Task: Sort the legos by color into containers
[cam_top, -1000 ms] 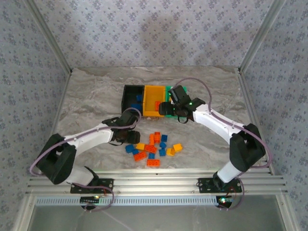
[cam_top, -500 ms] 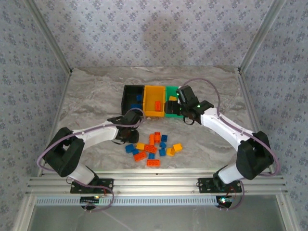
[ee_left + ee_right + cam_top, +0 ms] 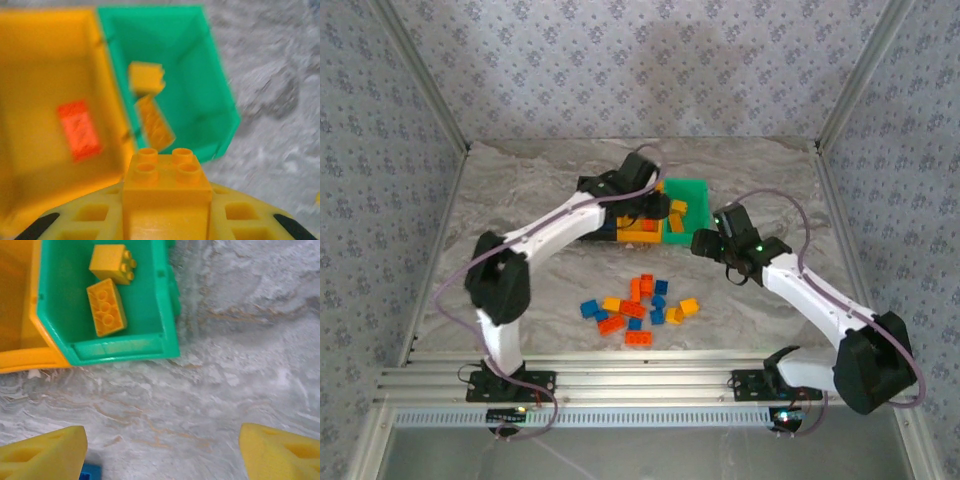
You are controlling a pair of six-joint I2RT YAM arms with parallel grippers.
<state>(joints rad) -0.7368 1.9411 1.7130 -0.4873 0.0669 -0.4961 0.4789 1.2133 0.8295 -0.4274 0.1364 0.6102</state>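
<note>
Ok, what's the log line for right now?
left fingers: shut on yellow brick | right fingers: open, empty | green bin: two yellow bricks | orange bin: one orange brick

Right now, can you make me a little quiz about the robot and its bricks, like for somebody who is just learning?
1. True or false: the green bin has two yellow bricks lying in it.
2. Pick one. What is the left gripper holding? A) a blue brick B) a yellow brick C) nothing at all
3. Fill the gap: the right gripper hangs over the bare table with its jaws ____ and nothing between them.

Key: 1 true. 2 B. 3 open.
</note>
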